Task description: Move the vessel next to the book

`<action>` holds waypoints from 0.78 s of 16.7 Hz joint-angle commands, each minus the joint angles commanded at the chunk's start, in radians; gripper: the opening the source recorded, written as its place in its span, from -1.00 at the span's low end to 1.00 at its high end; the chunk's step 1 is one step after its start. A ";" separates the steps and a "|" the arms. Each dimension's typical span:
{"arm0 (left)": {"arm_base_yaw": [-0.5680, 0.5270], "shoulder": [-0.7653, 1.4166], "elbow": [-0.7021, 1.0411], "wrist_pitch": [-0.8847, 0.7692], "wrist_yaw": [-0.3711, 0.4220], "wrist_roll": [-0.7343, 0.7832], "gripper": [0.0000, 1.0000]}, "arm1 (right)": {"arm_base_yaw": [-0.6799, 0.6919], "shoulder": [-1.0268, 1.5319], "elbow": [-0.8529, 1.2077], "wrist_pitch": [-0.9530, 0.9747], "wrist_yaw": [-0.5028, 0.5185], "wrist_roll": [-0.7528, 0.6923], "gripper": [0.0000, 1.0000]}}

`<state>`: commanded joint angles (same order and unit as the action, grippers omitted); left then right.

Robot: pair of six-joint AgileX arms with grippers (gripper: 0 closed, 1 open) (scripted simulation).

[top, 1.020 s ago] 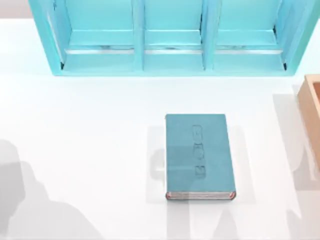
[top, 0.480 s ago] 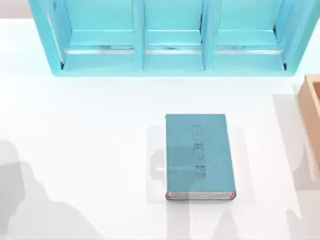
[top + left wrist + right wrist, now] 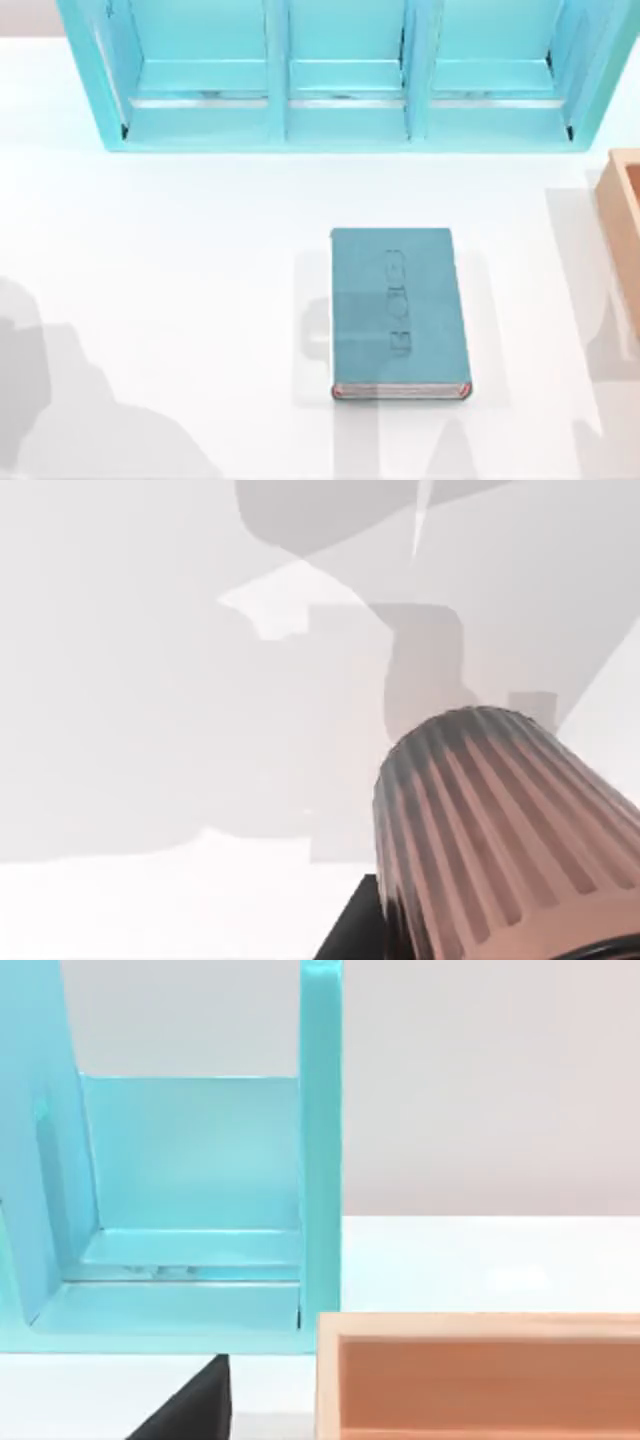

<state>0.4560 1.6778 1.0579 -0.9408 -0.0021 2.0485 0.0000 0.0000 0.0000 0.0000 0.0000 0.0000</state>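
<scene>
The book [image 3: 400, 312] lies flat on the white tabletop [image 3: 180, 260], a little right of the middle in the top view, its teal cover up, embossed marks running along its length, and its pale page edges and reddish corners turned toward the near edge. Behind it, along the far side, stands the light-blue shelf unit [image 3: 345, 75] with 3 open compartments. The tan wooden box [image 3: 625, 230] sits at the right edge of the tabletop, well apart from the book.

In the left wrist view the vessel [image 3: 500, 830], a ribbed pinkish-brown cup, shows very close to the camera above the white tabletop, with a dark part of the left claw [image 3: 350, 930] just beside its lower side. Whether the left claw is clenched on the cup or released, I cannot tell.

The right wrist view looks across the wooden box toward 1 end compartment of the shelf unit, with a dark piece of the right claw [image 3: 190, 1405] at the lower edge; its state I cannot tell either.
</scene>
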 joint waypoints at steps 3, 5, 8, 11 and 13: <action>-0.003 -0.029 0.054 -0.085 0.000 0.001 -1.00 | 0.000 0.000 0.000 0.000 0.000 0.000 1.00; -0.004 -0.039 0.074 -0.120 0.001 -0.001 -1.00 | 0.000 0.000 0.000 0.000 0.000 0.000 1.00; -0.004 -0.040 0.075 -0.123 0.001 -0.002 -1.00 | 0.000 0.000 0.000 0.000 0.000 0.000 1.00; -0.006 -0.033 0.076 -0.122 0.001 -0.009 -1.00 | 0.000 0.000 0.000 0.000 0.000 0.000 1.00; -0.026 -0.022 0.095 -0.131 0.002 -0.054 -1.00 | 0.000 0.000 0.000 0.000 0.000 0.000 1.00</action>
<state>0.4305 1.6553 1.1527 -1.0715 -0.0006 1.9940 0.0000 0.0000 0.0000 0.0000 0.0000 0.0000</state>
